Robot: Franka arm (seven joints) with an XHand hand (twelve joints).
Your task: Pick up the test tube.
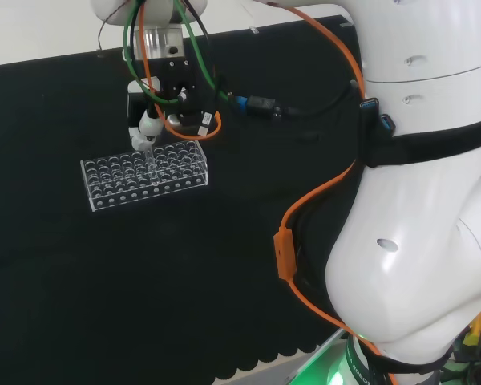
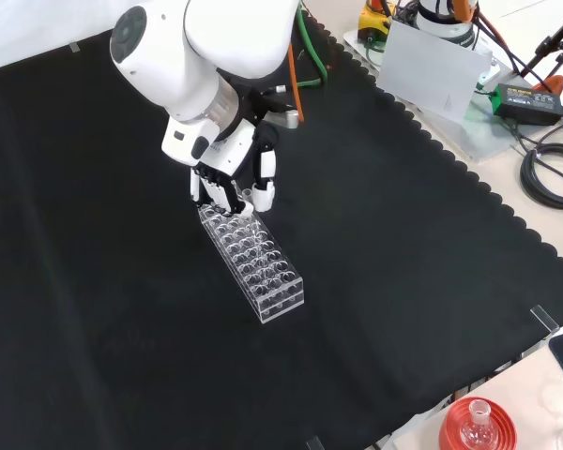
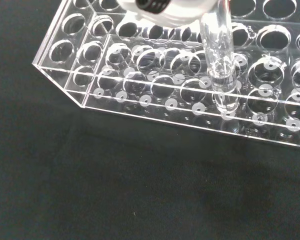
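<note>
Centre frame in the front view, the hand [image 2: 233,184] hovers at the clear rack [image 2: 253,262]; whether its fingers pinch the test tube [image 3: 219,60] is unclear. Light, slick, breakable glass, best taken near its upper end.

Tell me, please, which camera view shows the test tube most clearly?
The wrist view: the clear test tube stands upright in the rack, close and large. In the head view it is a faint glint below the hand. In the front view I can just make it out by the fingers.
</note>
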